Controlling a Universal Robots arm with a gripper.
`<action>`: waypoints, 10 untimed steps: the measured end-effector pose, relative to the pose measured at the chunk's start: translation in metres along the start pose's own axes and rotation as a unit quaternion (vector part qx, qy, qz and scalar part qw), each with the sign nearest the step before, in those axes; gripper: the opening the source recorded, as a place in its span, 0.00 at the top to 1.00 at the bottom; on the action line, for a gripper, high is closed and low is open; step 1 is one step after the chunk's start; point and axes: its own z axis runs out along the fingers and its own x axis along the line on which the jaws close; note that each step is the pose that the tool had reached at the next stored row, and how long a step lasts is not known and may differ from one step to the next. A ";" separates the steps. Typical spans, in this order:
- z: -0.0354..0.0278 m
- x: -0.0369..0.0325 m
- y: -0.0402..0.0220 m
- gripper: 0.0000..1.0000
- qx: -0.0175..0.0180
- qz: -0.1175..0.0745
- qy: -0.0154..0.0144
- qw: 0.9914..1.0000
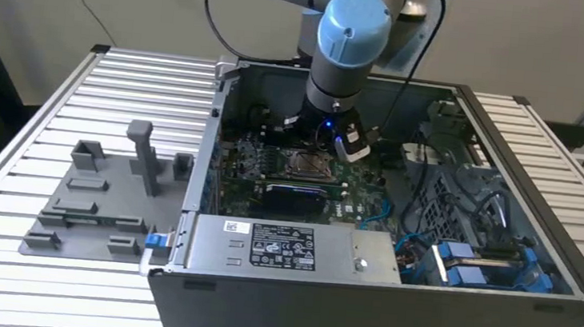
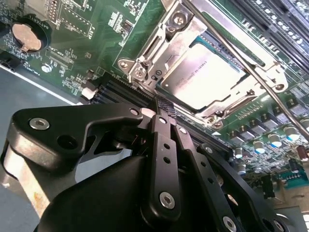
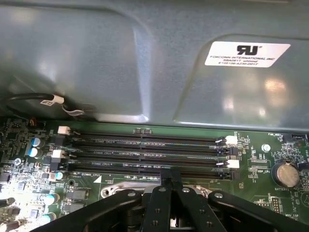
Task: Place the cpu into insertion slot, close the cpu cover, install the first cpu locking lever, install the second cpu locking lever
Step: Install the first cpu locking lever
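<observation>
Gripper point(image 2: 161, 104) fingers pressed together, nothing seen btwn them, tips just beside the corner of the insertion slot point(image 1: 308, 163) on the motherboard point(image 2: 87, 29). Cpu point(image 2: 203, 72) sits flat in the slot w/ cpu cover point(image 2: 169, 38) down around it. Thin metal lever rod point(image 2: 227, 46) runs along one side of the cover. RAM slots point(image 3: 145, 145) lie just beyond the fingertips.

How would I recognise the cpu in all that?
Look in the open computer case, at the green motherboard under the arm. Mid-board lies the silver cpu cover; the cpu is the smooth, pale metal square framed in its window, unlike the knobbly parts around.
</observation>
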 end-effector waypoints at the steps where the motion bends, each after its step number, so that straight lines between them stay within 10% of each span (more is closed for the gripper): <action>1: 0.0003 -0.0004 -0.0001 0.89 -0.001 0.000 0.000 1.000; 10: -0.0009 -0.0014 0.0006 0.89 -0.012 0.000 -0.001 1.000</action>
